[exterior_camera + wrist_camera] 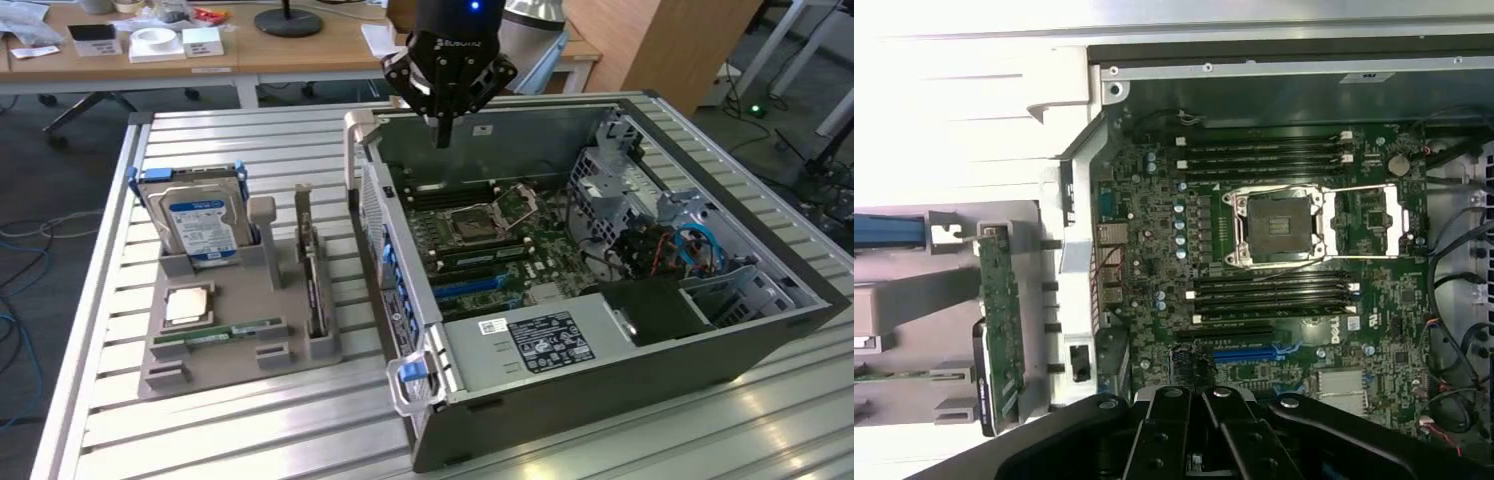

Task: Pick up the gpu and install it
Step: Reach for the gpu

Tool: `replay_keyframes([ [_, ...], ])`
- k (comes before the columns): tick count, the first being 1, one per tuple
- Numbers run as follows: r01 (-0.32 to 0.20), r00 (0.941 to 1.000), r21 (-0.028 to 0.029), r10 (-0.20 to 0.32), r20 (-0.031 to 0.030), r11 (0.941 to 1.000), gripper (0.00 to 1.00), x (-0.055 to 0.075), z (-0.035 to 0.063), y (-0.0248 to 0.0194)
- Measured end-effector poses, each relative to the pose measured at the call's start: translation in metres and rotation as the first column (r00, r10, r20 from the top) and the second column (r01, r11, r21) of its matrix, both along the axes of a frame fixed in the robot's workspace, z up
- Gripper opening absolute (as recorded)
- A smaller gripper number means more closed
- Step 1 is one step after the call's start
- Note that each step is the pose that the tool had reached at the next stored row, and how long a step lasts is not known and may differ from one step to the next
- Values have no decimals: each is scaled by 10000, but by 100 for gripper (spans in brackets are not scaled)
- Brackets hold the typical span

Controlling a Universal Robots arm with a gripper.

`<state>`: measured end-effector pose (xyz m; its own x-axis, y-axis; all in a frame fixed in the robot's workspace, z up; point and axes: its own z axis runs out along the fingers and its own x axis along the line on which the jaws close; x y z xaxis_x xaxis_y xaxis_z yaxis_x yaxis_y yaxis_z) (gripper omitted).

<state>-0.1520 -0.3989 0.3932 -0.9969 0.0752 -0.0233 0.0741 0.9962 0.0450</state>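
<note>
Gripper (pixel 442 138) state: clenched, fingers pressed together into one narrow point, grasping nothing. Hangs tips-down over the far part of the open computer case (pixel 747 330), above the motherboard (pixel 501 245) and clear of it.

Gpu (pixel 311 275) position: outside the case, toward the exterior view's left, well apart from the closed fingers and untouched. Stands on its long edge in the grey holder (pixel 234 370), just beside the case's side wall. Looks seated in a narrow slot between two uprights, though the foot of the card is hard to make out. Appears from above in the wrist view as a thin strip studded with small components.

Same holder, on the slatted metal table (pixel 200 440): carries an upright hard drive (pixel 200 225) with a blue-and-white label at its far end, a square processor chip (pixel 187 305) lying flat in the middle, and a green memory stick (pixel 220 332) standing on its long edge nearer the front.

Inside the case: shows a processor socket (pixel 1279 225) with its metal frame swung open, rows of dark memory slots on both sides of it, a blue expansion slot (pixel 1254 353) well below the fingers, a power supply (pixel 541 342) with a printed label at the near end, and blue and orange cables (pixel 674 250) toward the exterior view's right.
</note>
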Motion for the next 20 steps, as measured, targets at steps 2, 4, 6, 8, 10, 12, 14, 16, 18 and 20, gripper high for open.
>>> replay_keyframes([
  [2, 0, 10000, 0, 0, 0, 10000, 11, -32, 0, 0],
  [4, 1, 10000, 0, -1, 0, 10000, 11, -65, -1, 0],
  [6, 1, 10000, 0, -1, 0, 10000, 11, -100, -1, 0],
  [8, 1, 10000, 0, -1, 0, 10000, 11, -134, -1, 0],
  [10, 1, 10000, 0, -1, 0, 10000, 11, -166, -1, 0],
  [12, 0, 10000, 1, 0, 0, 10000, 11, -199, -1, 0],
  [14, 1, 10000, 1, -1, -1, 10000, 11, -230, -1, 0],
  [16, 2, 10000, 0, -2, 0, 10000, 11, -262, -1, 0],
  [18, 1, 10000, 0, -1, 0, 10000, 11, -292, -1, 0],
  [20, 0, 10000, 1, 0, 0, 10000, 11, -323, -1, 0],
])
